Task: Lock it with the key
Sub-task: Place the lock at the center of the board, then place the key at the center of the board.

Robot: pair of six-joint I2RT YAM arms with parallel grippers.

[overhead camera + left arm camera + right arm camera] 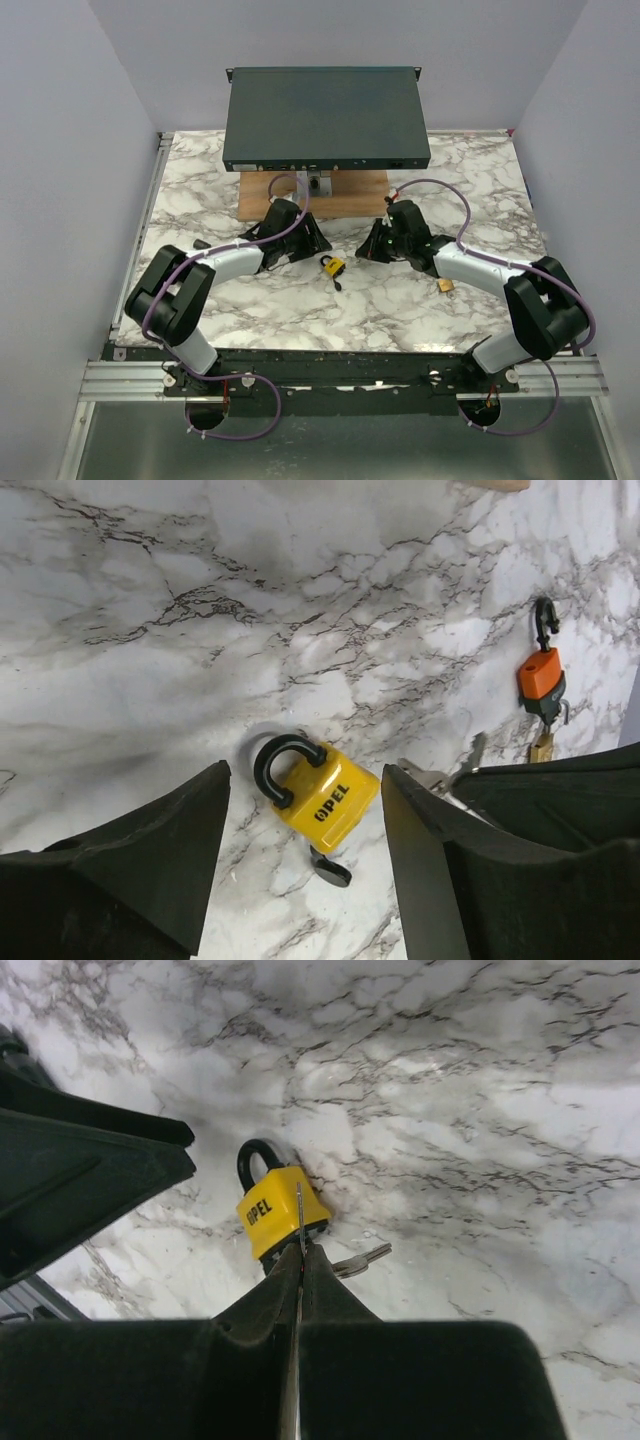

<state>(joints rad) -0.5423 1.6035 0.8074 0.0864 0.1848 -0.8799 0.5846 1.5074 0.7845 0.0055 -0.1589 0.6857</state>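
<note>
Currently we log: yellow padlock [320, 795] lying between the wide-spread fingers of left gripper [305, 775].
Right gripper [300, 1252] pinches a thin metal sliver [299, 1215] above it; orange padlock [540, 674] lies well apart.

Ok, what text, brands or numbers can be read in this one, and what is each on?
"OPEL": black print on the body of the yellow padlock, legible in both wrist views.
Front-panel markings on the dark rack unit: too small to read.
No other text shows.
</note>
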